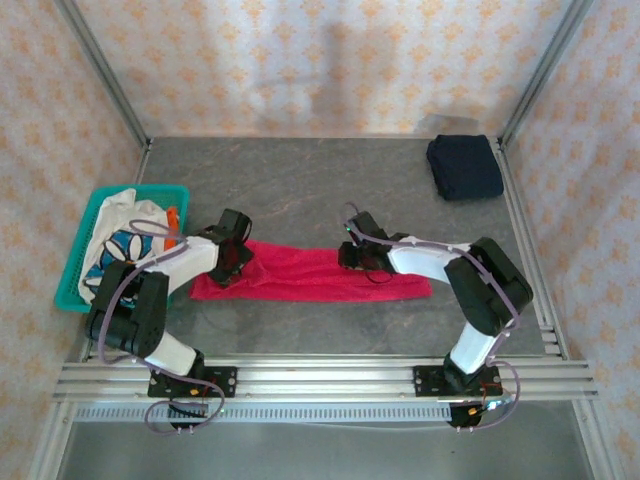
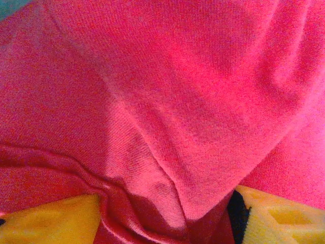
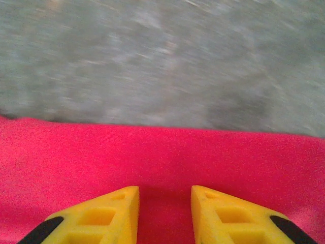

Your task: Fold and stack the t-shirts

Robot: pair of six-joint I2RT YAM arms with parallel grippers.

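The bright red t-shirt (image 1: 310, 275) lies folded into a long strip across the middle of the table. My left gripper (image 1: 232, 262) is down on its left end. In the left wrist view the yellow fingers (image 2: 51, 218) stand wide apart, and a wrinkled fold of the red t-shirt (image 2: 167, 101) bunches between them. My right gripper (image 1: 362, 258) hovers over the strip right of centre. Its fingertips (image 3: 122, 203) are a little apart just above the flat red cloth (image 3: 162, 152), near its far edge, with nothing pinched. The navy t-shirt (image 1: 465, 167) lies folded at the back right. The white flower-print t-shirt (image 1: 125, 245) sits crumpled in the basket.
A teal plastic basket (image 1: 82, 262) stands at the left edge beside the left arm. Metal frame posts rise at the back corners, and an aluminium rail (image 1: 320, 375) runs along the near edge. Bare grey tabletop (image 1: 310, 185) lies beyond the red strip.
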